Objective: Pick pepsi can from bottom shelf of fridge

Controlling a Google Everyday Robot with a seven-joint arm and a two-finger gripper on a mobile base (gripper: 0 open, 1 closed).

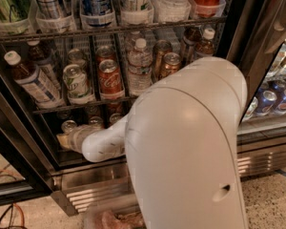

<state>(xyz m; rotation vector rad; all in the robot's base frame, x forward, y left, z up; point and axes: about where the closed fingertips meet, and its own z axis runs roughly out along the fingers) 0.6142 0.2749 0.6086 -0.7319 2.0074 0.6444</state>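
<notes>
The fridge stands open in front of me, its wire racks full of drinks. My white arm fills the middle of the view and reaches down left into the bottom shelf. My gripper is at the left of that shelf, low among the cans. Three silver can tops show in the dark just behind it, and their colours are hidden. I cannot pick out the pepsi can on this shelf. My arm hides the shelf's right part.
The rack above holds a red cola can, a green-white can, water bottles and gold-brown cans. Blue cans sit behind the right glass door. The ribbed steel grille runs below. Cables lie on the floor at left.
</notes>
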